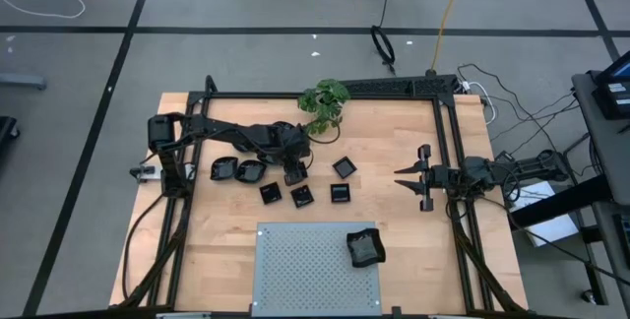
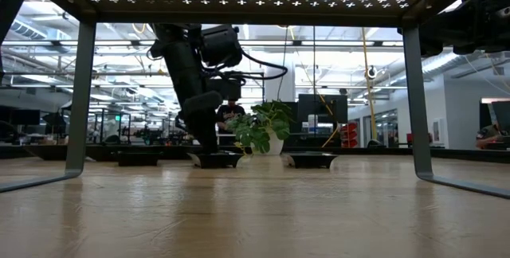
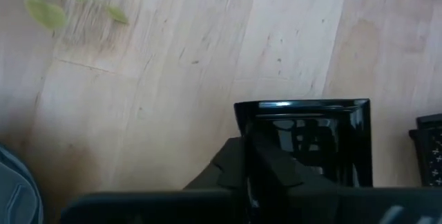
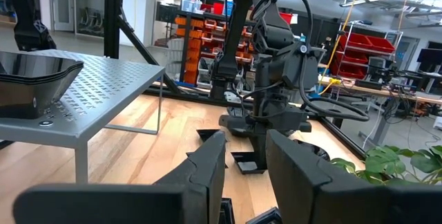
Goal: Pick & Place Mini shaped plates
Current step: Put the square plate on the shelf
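Plates mostly remain: one stack sits on the grey panel; left gripper jaws pinching a square plate at centre; right gripper, three o'clock, jaws spread, empty.

My left claw is sitting down on a plate mid-table, just before the plant. More plates are lying in a row to both sides of it. The panel is standing at the near edge, carrying stacked plates on its right corner. My right claw is hanging near the right edge.
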